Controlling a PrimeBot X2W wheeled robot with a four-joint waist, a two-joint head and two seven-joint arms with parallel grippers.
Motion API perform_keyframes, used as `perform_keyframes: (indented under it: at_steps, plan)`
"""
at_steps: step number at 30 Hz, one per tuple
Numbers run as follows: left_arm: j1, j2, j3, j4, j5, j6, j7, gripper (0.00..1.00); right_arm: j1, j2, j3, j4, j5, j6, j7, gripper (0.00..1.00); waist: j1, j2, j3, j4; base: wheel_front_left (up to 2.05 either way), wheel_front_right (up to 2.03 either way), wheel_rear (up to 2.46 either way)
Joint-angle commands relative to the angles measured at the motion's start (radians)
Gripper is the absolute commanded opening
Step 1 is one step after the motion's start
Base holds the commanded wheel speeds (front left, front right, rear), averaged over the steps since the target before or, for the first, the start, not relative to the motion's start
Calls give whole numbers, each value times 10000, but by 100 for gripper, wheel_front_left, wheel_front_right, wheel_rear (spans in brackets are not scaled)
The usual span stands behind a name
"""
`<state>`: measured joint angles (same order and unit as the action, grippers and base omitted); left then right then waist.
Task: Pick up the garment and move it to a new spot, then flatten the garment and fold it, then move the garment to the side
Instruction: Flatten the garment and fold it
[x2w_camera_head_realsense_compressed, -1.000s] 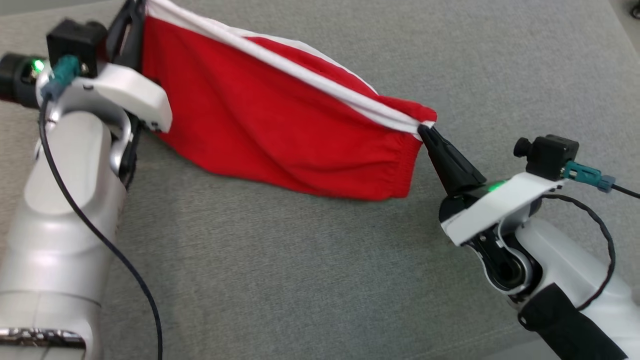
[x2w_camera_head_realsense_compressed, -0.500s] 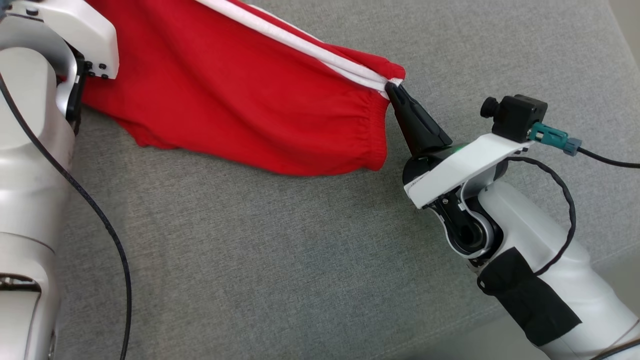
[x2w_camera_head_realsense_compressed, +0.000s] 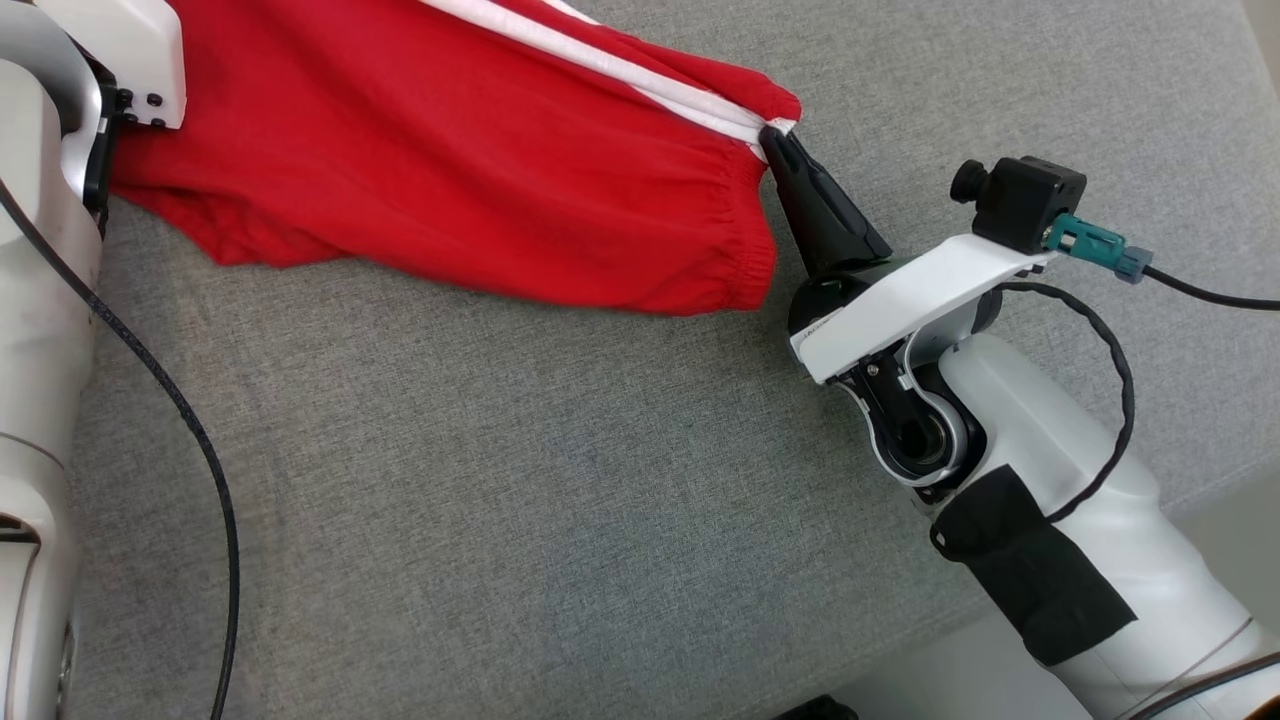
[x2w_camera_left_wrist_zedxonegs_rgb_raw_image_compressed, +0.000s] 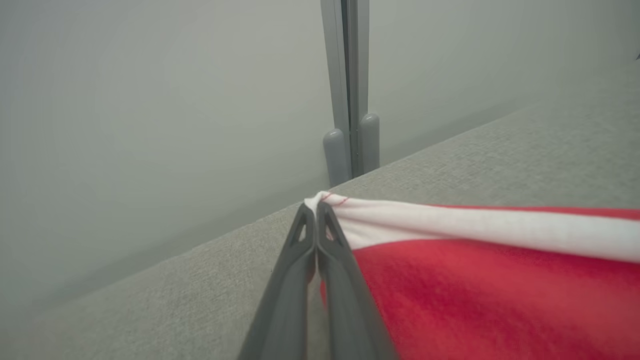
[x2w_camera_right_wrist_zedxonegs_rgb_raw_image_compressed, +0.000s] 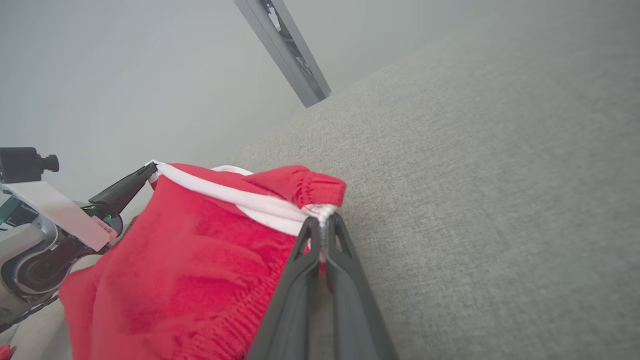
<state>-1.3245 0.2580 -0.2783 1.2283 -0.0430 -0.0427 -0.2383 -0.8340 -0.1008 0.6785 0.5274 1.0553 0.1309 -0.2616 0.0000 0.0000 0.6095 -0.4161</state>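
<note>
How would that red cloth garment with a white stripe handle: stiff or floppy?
Probably floppy: the red cloth garment sags in folds between the left end effector and right end effector. Likely light: two corner pinches hold it.

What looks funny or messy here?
Nothing is torn or spilled. The red garment just hangs saggy and wrinkled between the left gripper and right gripper, each pinching an end of its white stripe. It is not yet laid flat.

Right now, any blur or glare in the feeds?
Head view: even light, no glare, garment mostly crisp. Left wrist view: left gripper sharp at the tips, nearest red cloth soft. Right wrist view: right gripper sharp at the tips, wall hazy.
</note>
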Motion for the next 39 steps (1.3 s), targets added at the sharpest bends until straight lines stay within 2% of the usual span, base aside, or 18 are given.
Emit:
perform_keyframes:
  at_steps: [1,4,5,6,16,25,29,39]
  plan:
    - [-190,96,20,94,-73,145,-50,0,-81,-46,-128,117,-19,-1,-48,0,0,0,68,-20,0,0,0]
    - [-161,134,29,229,-144,226,-67,0,-82,19,-261,237,-90,-3,-46,0,0,0,135,-45,0,0,0]
    - [-166,154,31,264,-176,263,-71,43,-77,50,-351,263,-111,-3,-48,28,0,0,154,-52,0,0,0]
    - [-186,174,36,289,-193,324,-84,100,-70,76,-491,254,-167,-3,-48,100,0,0,172,-57,0,0,0]
    - [190,-33,-37,364,-356,471,-234,100,119,179,-974,77,-568,0,-47,100,0,0,-98,95,0,0,0]
    - [1061,-285,185,-544,-764,530,-280,100,452,-343,-1352,142,-1088,0,-47,100,0,0,-1027,540,0,0,0]
    - [1630,-301,367,-1321,-993,525,-282,100,609,-541,-1563,168,-1214,0,-47,100,0,0,-1539,744,0,0,0]
    - [4683,-660,993,-5244,-1261,369,-271,100,2109,-1090,-2290,-788,-1178,0,-47,100,0,0,-3158,1591,0,0,0]
